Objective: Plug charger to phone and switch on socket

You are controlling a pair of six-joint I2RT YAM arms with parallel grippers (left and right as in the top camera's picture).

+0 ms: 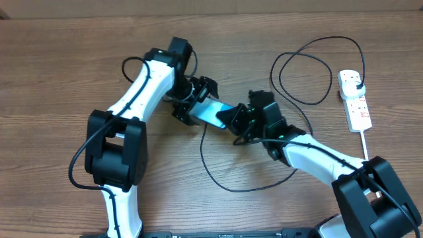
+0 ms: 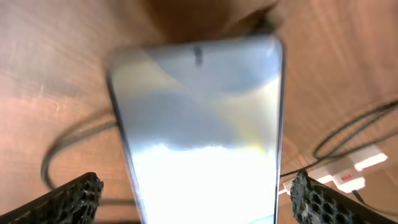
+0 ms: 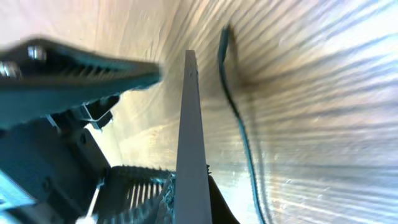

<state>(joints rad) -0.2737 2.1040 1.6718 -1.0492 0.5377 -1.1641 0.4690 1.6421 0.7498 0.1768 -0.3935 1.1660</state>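
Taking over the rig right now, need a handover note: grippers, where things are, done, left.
Left gripper: fingers flank the phone along its long edges; grip uncertain.
Right gripper: at the phone's other end; shut on it.
Charger: plug sits in the socket; cable loose on the table, tip not seen in the phone.
Left to do: insert tip, switch socket on; switch state unreadable.

**Lighting and focus**
Even light is filling the overhead view; both wrist views are blurring; glare is whitening the phone [image 2: 199,130].
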